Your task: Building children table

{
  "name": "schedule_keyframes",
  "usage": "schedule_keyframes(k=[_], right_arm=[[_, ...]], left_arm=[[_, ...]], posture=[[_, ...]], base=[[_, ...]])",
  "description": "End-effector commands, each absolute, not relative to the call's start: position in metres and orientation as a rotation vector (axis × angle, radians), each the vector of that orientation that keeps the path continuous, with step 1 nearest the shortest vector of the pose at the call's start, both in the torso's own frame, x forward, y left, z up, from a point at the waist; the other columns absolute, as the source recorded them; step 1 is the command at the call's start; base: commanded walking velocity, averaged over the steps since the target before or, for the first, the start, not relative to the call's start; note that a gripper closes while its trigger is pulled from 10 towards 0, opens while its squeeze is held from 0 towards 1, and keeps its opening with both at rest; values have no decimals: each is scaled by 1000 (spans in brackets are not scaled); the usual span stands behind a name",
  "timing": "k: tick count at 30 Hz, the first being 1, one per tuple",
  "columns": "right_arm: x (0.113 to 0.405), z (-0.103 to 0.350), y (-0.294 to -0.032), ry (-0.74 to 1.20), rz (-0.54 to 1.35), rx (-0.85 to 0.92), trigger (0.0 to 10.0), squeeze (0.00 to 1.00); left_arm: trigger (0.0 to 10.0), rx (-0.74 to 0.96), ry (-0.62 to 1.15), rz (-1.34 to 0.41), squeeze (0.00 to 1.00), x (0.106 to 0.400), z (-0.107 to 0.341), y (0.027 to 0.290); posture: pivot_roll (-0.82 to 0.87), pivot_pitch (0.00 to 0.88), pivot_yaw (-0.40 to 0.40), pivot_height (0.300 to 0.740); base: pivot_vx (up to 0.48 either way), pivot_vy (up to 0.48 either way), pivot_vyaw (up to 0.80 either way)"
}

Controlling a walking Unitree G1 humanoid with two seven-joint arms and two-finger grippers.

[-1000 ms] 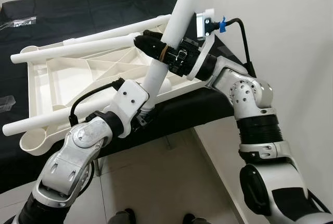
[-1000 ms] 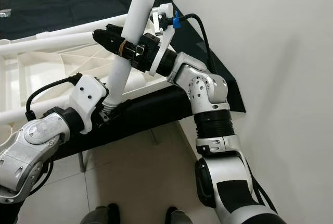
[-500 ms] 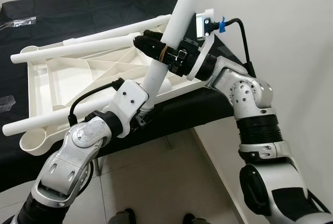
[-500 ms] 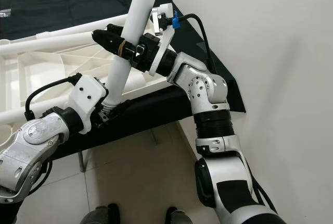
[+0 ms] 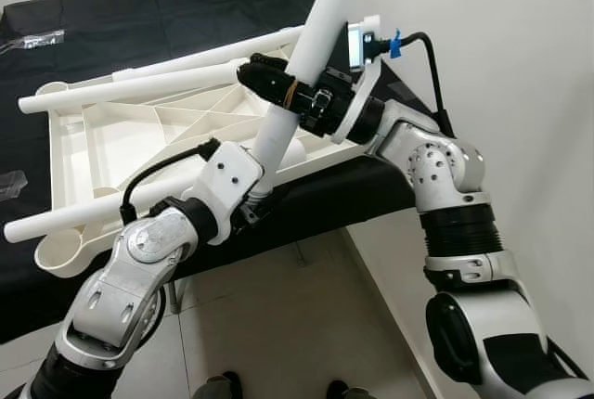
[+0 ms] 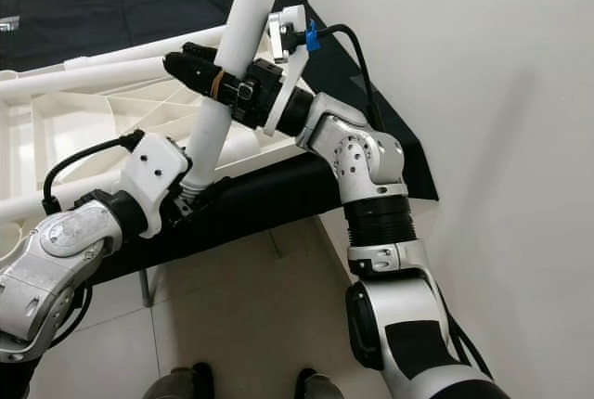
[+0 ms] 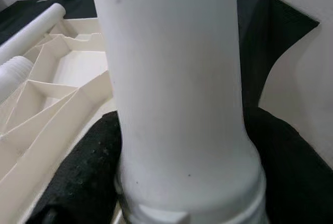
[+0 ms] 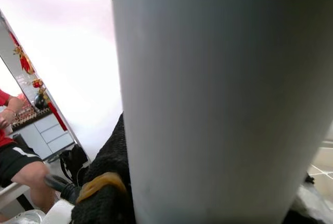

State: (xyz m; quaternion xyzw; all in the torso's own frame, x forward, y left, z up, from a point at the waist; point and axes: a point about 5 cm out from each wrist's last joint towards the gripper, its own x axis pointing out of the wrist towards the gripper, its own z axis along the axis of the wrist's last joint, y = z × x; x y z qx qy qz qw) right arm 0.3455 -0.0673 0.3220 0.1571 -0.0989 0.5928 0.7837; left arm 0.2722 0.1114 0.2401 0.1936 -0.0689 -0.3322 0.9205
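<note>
Gripping white table leg (image 5: pixel 311 51): right tool (image 5: pixel 278 91) mid-shaft, left tool (image 5: pixel 251 206) at base.

An overturned white plastic children's tabletop (image 5: pixel 130 139) lies on the black-covered worktop (image 5: pixel 139 19), three white tubular legs (image 5: pixel 139 83) resting across it. At its near right corner a fourth white leg (image 5: pixel 311 56) rises tilted, the left tool (image 5: pixel 252 206) at its base, the right tool (image 5: pixel 278 83) higher up.

Black cloth (image 5: pixel 139 19) covers worktop, hanging over near edge. Clear plastic bag (image 5: pixel 32 40) at far left edge, another bit (image 5: pixel 11 184) at left edge. Tiled floor (image 5: pixel 278 325) below. White wall (image 5: pixel 501 37) on right. Seated person (image 8: pixel 15 151) in bkgd.
</note>
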Motion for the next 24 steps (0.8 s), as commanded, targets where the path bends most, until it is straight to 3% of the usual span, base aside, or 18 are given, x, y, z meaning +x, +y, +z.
schedule_keyframes(k=[1,10,11,14,17,22,24], right_arm=[[342,328,-62,-229,1302,312,0,0],[341,327,-62,-227,1308,315,0,0],[341,326,-62,-227,1302,311,0,0],[347,324,-64,-223,1240,294,0,0],[364,318,-71,-219,1072,248,0,0],[375,315,-77,-229,947,215,0,0],[391,315,-93,-261,701,129,0,0]], left_arm=[[10000,361,-151,-728,1000,268,242,106],[10000,432,-202,-673,1000,271,248,109],[10000,457,-221,-637,0,273,251,111],[10000,507,-290,-552,0,278,259,116],[10000,545,-412,-331,0,288,282,133],[10000,536,-459,-237,0,291,293,142],[10000,479,-470,-194,0,290,297,147]], posture=[[71,209,-15,740],[73,206,-17,740],[73,206,-17,740],[72,203,-18,740],[74,198,-19,740],[74,195,-20,740],[75,180,-22,740]], base=[[0,0,0],[0,0,0],[0,0,0],[0,0,0],[0,0,0],[0,0,0],[0,0,0]])
